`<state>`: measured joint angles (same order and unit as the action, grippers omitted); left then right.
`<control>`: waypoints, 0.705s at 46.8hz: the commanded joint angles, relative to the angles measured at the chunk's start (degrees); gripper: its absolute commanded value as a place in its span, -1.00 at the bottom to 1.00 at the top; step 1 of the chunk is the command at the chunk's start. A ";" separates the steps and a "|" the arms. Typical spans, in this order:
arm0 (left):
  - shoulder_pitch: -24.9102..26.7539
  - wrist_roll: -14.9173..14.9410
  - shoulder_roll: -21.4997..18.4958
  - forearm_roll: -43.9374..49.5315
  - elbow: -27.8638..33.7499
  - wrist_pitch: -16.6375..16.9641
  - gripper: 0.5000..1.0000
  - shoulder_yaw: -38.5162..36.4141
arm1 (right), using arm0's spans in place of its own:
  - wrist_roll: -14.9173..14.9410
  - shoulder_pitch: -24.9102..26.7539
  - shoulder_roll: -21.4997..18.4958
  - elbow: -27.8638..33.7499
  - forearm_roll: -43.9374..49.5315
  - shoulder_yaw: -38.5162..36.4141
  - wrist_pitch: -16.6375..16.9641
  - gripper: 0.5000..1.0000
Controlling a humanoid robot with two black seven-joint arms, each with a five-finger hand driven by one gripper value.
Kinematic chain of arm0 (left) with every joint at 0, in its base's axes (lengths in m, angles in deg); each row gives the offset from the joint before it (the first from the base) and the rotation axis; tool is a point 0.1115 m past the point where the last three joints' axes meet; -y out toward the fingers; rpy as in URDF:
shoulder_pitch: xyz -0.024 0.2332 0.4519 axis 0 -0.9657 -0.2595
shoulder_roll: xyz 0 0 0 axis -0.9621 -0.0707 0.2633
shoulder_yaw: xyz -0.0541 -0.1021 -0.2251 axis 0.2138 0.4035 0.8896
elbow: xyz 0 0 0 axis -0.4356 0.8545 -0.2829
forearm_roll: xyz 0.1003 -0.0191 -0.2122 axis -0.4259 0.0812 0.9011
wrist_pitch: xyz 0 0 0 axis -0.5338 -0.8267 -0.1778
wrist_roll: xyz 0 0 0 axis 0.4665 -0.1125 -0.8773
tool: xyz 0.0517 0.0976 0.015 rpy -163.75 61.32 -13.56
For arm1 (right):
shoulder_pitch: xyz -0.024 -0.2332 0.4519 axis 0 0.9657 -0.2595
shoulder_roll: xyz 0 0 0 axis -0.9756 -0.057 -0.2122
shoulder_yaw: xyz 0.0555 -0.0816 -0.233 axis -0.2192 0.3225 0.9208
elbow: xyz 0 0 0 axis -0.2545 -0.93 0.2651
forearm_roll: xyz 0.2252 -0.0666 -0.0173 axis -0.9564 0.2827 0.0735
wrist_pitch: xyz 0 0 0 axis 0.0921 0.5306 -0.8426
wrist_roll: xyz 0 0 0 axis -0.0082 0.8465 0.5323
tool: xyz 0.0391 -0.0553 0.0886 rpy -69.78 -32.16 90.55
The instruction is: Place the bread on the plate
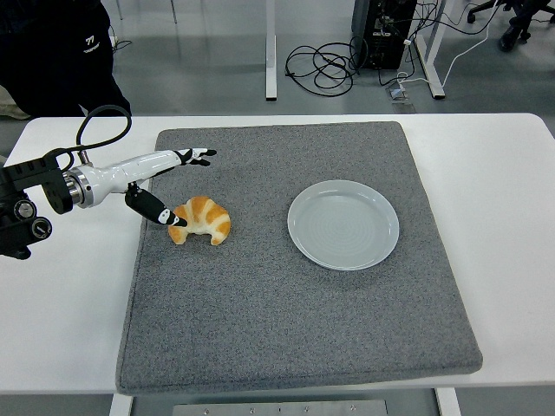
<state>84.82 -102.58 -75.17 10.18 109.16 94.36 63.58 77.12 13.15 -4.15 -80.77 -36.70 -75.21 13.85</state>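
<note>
Office floor behind, cables coiled at twelve o'clock, and in front a white table (503, 165) carrying a big grey mat (295, 321). On that mat, over at nine o'clock from the plate (343, 224), sits the bread (201, 219), a croissant, well apart from the plate and not lifted yet.

The left hand (165, 186) comes in from the nine o'clock side, fingers spread wide, holding nothing. Its thumb tip sits right at the croissant's left horn, touching or nearly so, while the other fingers (198, 156) stretch out above the far side. No right hand to be seen.

The croissant lies as an arch, long axis running nine to three, both horns pointing down toward six o'clock. I'd call it light, flaky and easily crushed, so a gentle pinch across the thick middle hump looks the safest place to take it, not by the thin horns.
</note>
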 commanded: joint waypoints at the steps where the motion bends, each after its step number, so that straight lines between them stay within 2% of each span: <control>1: -0.62 -0.11 0.95 0.00 -0.82 0.04 0.80 -0.02 | 0.00 0.07 0.00 0.00 0.00 0.01 -0.03 1.00; 14: -2.73 -0.11 2.00 0.00 -1.35 0.83 0.80 -0.02 | 0.00 -0.02 0.00 0.00 0.00 0.01 -0.03 1.00; 33: -4.75 -2.13 6.49 0.09 -6.97 1.80 0.80 0.07 | 0.00 -0.02 0.00 0.00 0.00 -0.08 -0.03 1.00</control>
<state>80.14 -104.31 -69.17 10.25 102.92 96.13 63.63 77.12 13.17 -4.16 -80.73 -36.70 -75.23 13.82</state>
